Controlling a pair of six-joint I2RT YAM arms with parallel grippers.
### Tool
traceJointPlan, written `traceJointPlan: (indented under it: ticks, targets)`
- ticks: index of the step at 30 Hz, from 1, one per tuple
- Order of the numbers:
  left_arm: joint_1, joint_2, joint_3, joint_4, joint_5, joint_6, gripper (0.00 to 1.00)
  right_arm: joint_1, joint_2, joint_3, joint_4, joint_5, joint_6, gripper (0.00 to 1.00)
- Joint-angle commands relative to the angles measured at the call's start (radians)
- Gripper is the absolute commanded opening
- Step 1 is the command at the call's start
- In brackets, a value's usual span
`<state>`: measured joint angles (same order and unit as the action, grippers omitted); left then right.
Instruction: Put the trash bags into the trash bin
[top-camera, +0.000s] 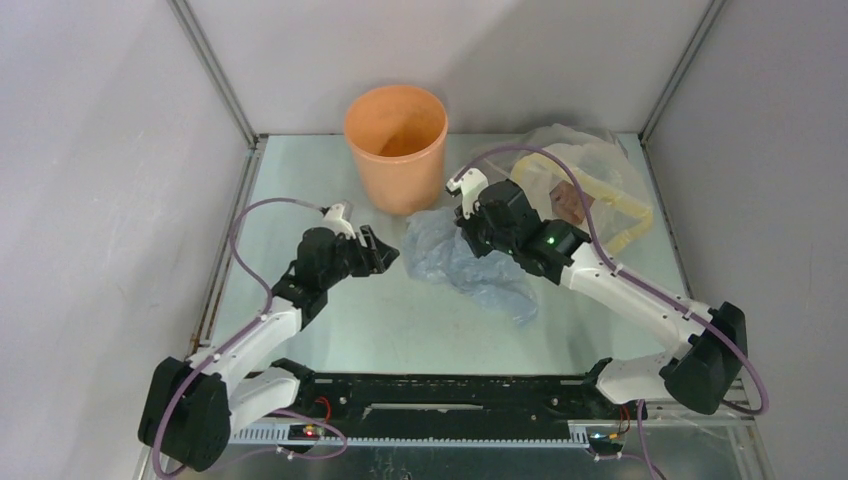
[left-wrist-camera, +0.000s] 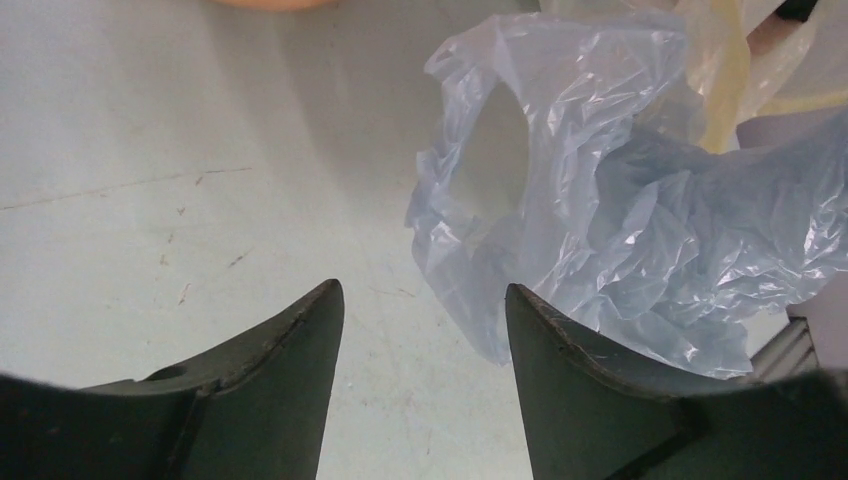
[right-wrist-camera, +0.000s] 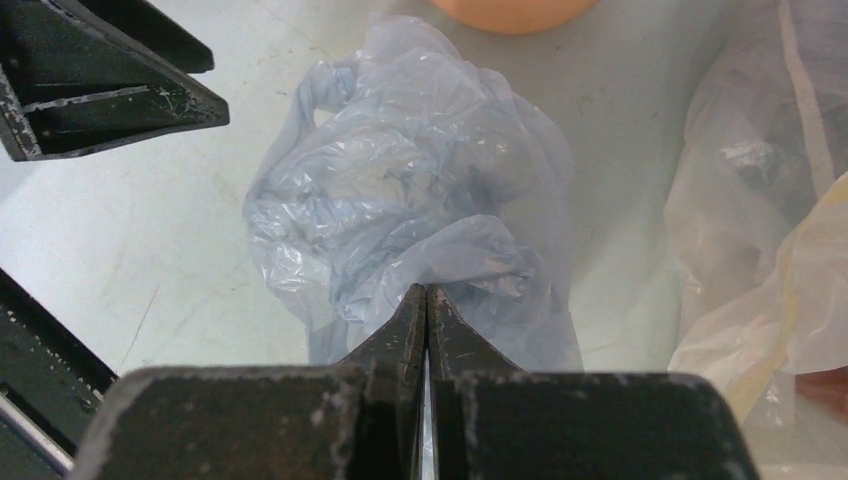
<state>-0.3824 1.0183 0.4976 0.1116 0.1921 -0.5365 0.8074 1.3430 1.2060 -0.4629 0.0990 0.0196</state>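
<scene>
Trash bag (top-camera: 465, 262): thin pale blue-grey translucent film, crumpled, wrinkly, hanging from right tool above worktop (top-camera: 300, 185) mid-scene, just near-right of trash bin (top-camera: 398, 180), outside it. Bin: round tapered orange bucket, upright, mouth open upward, far centre.

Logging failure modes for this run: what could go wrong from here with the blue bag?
1. The right tool is shut on what looks like only a thin fold of the trash bag; the film may slip out on lifting.
2. Most of the bag hangs loose below the right tool, so it could drape over the rim of the trash bin instead of dropping in.
3. The clear-and-yellow bundle lies close beside the bag and might get dragged along.
</scene>
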Motion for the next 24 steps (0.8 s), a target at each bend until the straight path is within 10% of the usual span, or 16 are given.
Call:
traceJointPlan:
  ticks: [1,6,12,24]
  targets:
    - [0.021,0.029,-0.031,0.124,0.112,-0.060,0.68,-0.002,-0.035,-0.025,0.012,-0.032,0.016,0.00]
    - [0.034,0.028,-0.067,0.231,0.182,-0.109,0.81,0.000,-0.057,-0.031,0.003,-0.052,0.015,0.00]
    - [0.039,0.065,-0.048,0.192,0.168,-0.100,0.59,0.006,-0.076,-0.031,-0.004,-0.056,0.013,0.00]
    - [0.039,0.148,-0.023,0.269,0.231,-0.108,0.71,0.013,-0.126,-0.031,-0.019,-0.085,0.000,0.00]
